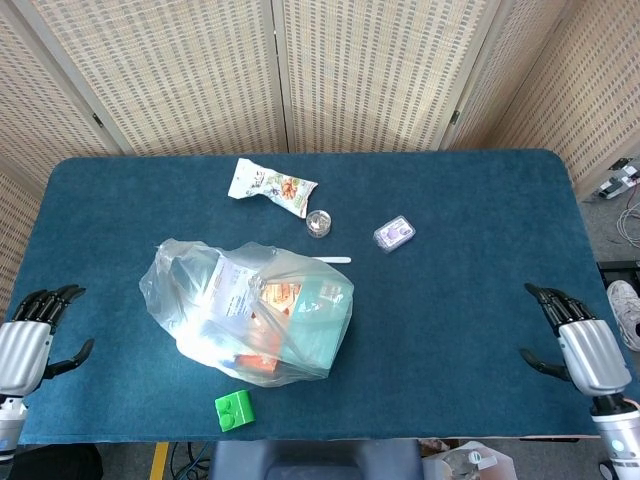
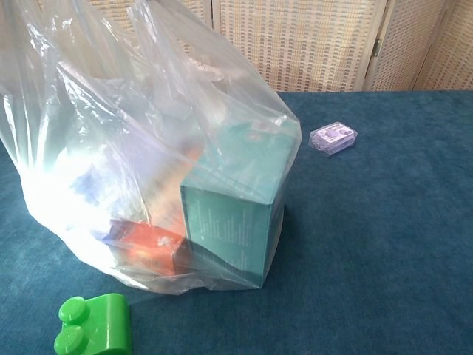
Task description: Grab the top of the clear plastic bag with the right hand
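The clear plastic bag stands left of the table's middle, filled with a teal box, an orange box and other packs. In the chest view the bag fills the left half, its loose top reaching the frame's upper edge. My right hand hovers at the table's right front edge, far from the bag, fingers apart and holding nothing. At the left front edge my left hand is likewise open and empty. Neither hand shows in the chest view.
A green toy block lies just in front of the bag. Behind the bag lie a snack packet, a small round clear container, a white stick and a small purple-labelled case. The blue table is bare between bag and right hand.
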Action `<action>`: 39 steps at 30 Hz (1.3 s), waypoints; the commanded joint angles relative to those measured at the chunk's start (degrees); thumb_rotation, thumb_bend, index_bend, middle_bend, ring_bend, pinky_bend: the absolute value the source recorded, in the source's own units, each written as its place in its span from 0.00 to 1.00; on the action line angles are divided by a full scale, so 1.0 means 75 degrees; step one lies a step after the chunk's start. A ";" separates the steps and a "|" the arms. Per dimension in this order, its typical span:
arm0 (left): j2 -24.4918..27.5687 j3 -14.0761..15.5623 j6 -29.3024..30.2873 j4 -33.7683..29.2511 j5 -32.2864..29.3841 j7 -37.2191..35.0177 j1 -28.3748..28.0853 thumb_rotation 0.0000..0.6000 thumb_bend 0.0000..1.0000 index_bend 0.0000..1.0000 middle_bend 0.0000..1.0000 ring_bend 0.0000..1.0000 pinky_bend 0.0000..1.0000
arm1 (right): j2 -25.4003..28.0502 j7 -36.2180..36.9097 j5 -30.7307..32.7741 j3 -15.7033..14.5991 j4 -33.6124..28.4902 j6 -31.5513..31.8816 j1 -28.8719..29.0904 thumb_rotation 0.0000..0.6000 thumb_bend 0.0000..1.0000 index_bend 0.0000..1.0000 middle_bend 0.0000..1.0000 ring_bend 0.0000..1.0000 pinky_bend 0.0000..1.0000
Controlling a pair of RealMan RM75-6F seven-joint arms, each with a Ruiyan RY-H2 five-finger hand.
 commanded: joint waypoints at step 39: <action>0.0282 -0.1531 -0.0459 0.1219 -0.0221 -0.3253 -0.1616 1.00 0.25 0.07 0.14 0.17 0.13 | 0.0735 0.1536 -0.0846 -0.0580 -0.0688 -0.0578 0.0813 1.00 0.20 0.09 0.19 0.14 0.26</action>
